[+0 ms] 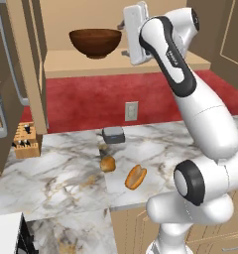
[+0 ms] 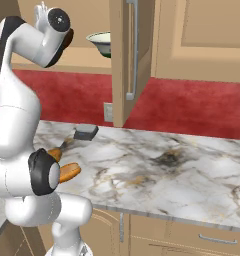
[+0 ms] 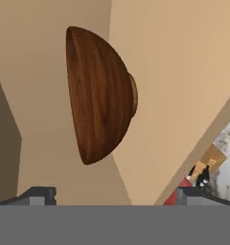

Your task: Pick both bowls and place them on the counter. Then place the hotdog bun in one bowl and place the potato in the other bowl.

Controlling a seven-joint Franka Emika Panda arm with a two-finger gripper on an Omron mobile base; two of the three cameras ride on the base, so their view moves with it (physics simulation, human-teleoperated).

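Hand view has the gripper (image 3: 114,195) with fingers spread wide, nothing between them, facing the brown bowl (image 3: 100,95) on the wooden shelf (image 1: 81,63). Bun (image 1: 135,177) and potato (image 1: 107,163) sit on the counter (image 1: 51,173).

No readable text, labels or numbers on anything except PANDA on the robot arm

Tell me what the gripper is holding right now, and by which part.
Nothing. The gripper is open, its fingers wide apart and short of the brown bowl on the shelf.

white bowl (image 2: 101,43) on wooden shelf (image 2: 87,62)
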